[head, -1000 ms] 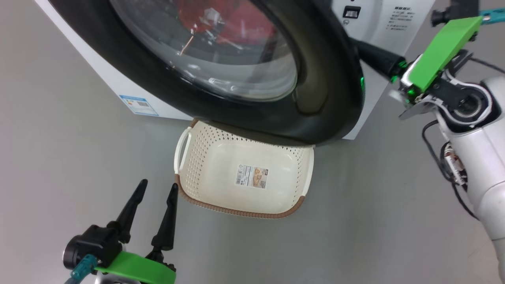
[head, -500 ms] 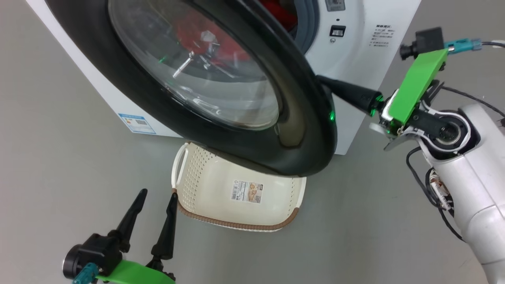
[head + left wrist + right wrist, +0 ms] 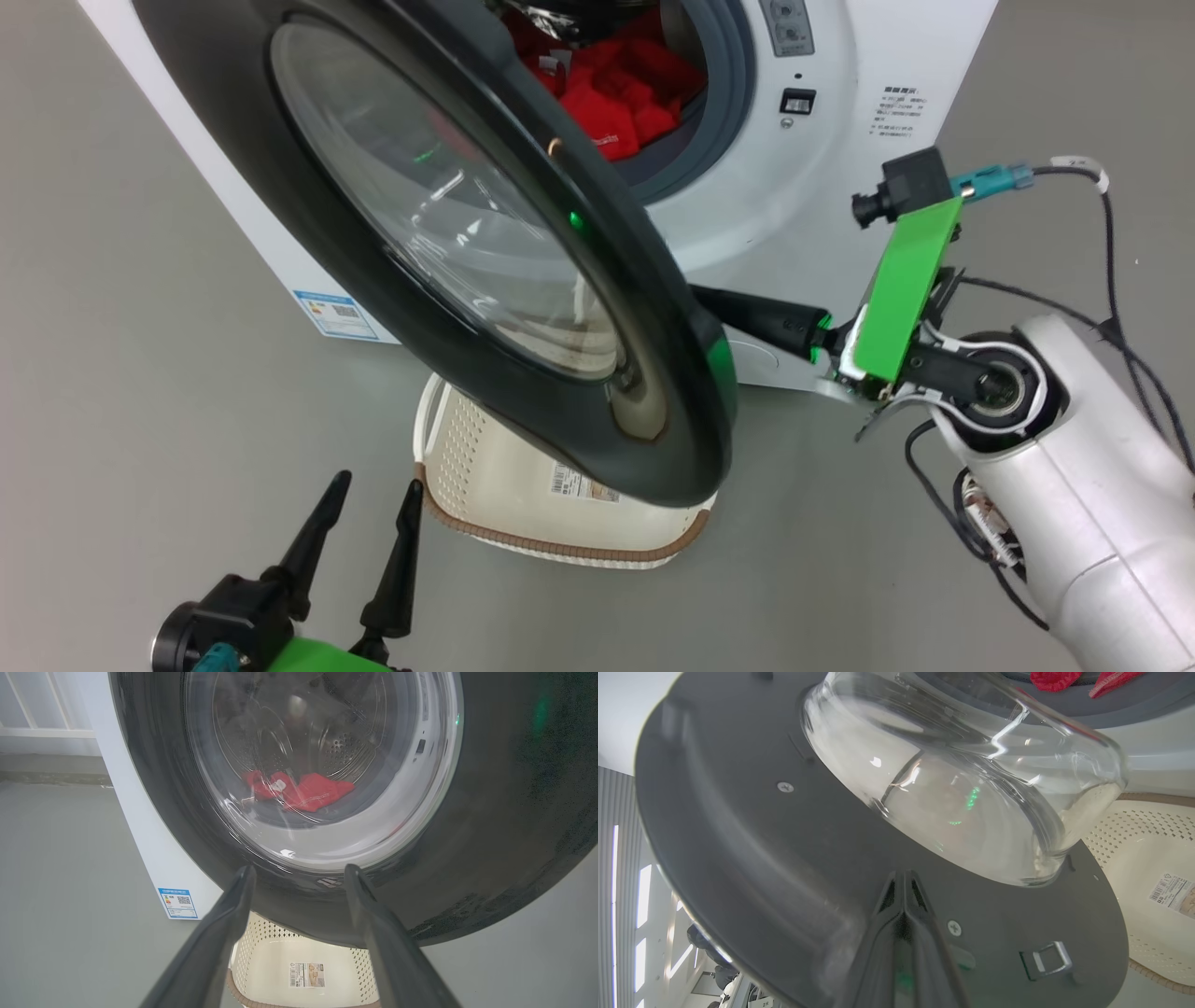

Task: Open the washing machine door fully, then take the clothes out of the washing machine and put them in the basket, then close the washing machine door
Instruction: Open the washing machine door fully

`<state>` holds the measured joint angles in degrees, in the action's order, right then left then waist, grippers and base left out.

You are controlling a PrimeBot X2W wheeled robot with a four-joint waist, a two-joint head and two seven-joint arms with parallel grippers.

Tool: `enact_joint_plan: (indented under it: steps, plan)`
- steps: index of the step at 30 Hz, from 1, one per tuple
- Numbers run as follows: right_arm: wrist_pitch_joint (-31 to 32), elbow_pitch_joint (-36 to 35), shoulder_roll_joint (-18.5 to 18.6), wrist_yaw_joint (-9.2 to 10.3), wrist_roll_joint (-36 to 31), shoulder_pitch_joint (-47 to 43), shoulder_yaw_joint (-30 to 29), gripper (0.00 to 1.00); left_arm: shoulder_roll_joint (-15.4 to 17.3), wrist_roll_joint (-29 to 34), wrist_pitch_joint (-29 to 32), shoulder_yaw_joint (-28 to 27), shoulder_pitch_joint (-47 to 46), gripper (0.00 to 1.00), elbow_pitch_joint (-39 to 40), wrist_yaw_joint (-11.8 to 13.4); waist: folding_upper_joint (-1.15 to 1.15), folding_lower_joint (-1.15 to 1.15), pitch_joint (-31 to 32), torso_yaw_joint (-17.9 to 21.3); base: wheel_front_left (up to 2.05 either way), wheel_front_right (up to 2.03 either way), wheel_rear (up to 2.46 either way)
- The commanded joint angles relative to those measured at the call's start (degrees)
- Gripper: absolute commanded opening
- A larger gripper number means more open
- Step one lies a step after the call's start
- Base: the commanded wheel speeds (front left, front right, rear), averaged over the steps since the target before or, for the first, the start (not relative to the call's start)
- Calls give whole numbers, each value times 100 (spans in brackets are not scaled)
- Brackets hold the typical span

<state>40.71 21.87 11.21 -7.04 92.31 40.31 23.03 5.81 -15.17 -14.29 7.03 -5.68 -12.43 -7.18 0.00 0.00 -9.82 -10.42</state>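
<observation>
1. One clear change in the last second: the washing machine door swings further out from the washing machine. A second ago it covered the opening, so the red showed only through its glass. Now the drum mouth is bare at the upper right of the head view.
2. The clothes lie in the drum, heaped at its front lip against the grey ring, none of them out yet.
3. For the task this means the first step is well along but probably not done. The door stands at an angle, not folded back, and in the head view it overhangs much of the basket.
4. The basket sits on the floor in front of the machine, empty, its paper label partly showing.
5. The right arm reaches in from the right behind the door's free edge. In the right wrist view the right gripper is clenched on nothing, its tips against the dark inner face just below the glass bowl, apparently pushing.
6. The left gripper hangs low at the lower left, spread wide and empty, pointing up toward the door just beside the basket's near corner.
</observation>
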Motion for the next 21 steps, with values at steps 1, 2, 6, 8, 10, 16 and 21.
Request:
enact_joint_plan:
  steps: [1, 2, 6, 8, 10, 16, 21]
  plan:
    - [55, -236, -137, -45, 33, -88, 79, 0, 56, 30, -71, -217, -12, 100, 151, -31, 0, 0, 18, -14, 0, 0, 0]
    - [66, -271, -154, -45, 30, -114, 85, 0, 54, 32, -71, -217, -6, 100, 154, -31, 0, 0, 23, -19, 0, 0, 0]
    - [94, -358, -201, -45, -5, -195, 103, 0, 48, 35, -71, -227, 13, 100, 162, -31, 0, 0, 46, -31, 0, 0, 0]
    - [92, -368, -205, -45, -22, -211, 103, 0, 46, 37, -71, -230, 18, 100, 165, -31, 0, 0, 52, -33, 0, 0, 0]
    - [64, -375, -210, -45, -63, -237, 94, 0, 42, 35, -71, -238, 30, 100, 171, -31, 0, 0, 59, -33, 0, 0, 0]
    - [-206, -317, -191, -45, -234, -331, 0, 24, 34, 31, -71, -286, 66, 100, 189, -31, 0, 0, 76, 4, 0, 0, 0]
    - [-567, -135, -120, -45, -402, -499, -90, 77, 38, 32, -71, -336, 81, 100, 186, -31, 0, 0, 86, 68, 0, 0, 0]
